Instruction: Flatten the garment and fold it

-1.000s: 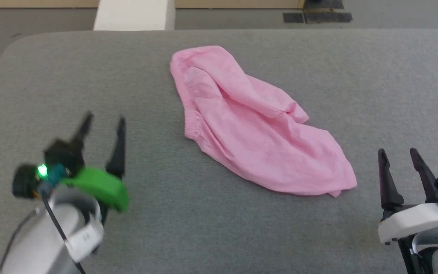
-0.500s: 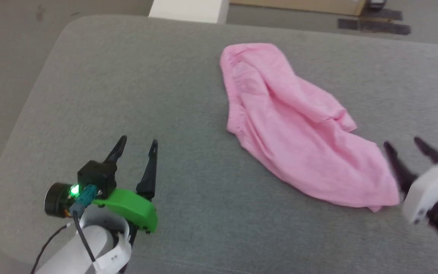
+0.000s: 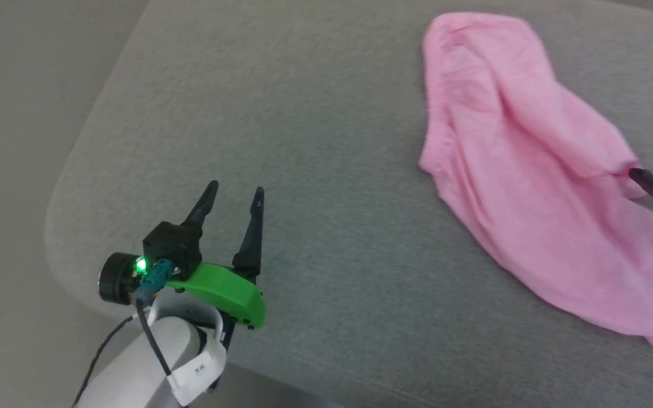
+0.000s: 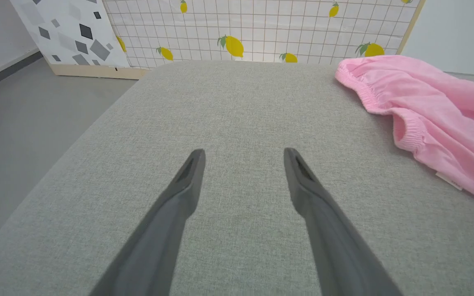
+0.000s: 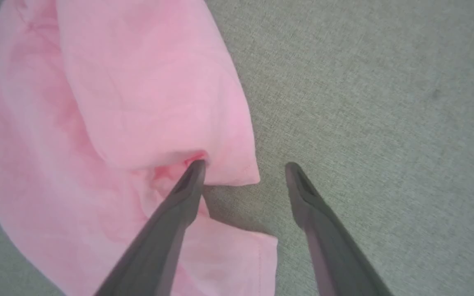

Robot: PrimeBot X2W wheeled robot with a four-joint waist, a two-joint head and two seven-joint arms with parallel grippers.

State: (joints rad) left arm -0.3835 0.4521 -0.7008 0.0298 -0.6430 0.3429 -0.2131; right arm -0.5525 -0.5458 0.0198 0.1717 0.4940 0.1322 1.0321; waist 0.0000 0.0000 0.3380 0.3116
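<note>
garment (image 3: 530,187): pink, rumpled, doubled over, right of frame | left gripper (image 3: 236,188): spread wide, empty | right gripper (image 5: 244,165): spread wide, nothing clamped, one tip at a fold

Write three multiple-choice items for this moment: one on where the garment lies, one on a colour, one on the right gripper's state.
1. Where does the garment lie relative to the left gripper?
A. To its right on the grey surface, apart from it
B. Between its fingers
C. Draped over its wrist

2. What colour is the cover behind the left gripper's fingers?
A. Red
B. Green
C. Yellow

3. How does the right gripper stand?
A. Shut on the garment
B. Shut on nothing
C. Open, one fingertip at a fold of the garment

Answers:
1 A: in the head view, bare grey surface separates them.
2 B: the cover is bright green.
3 C: the right wrist view shows its fingers spread, one tip at a pink fold and the other over bare surface.
</note>
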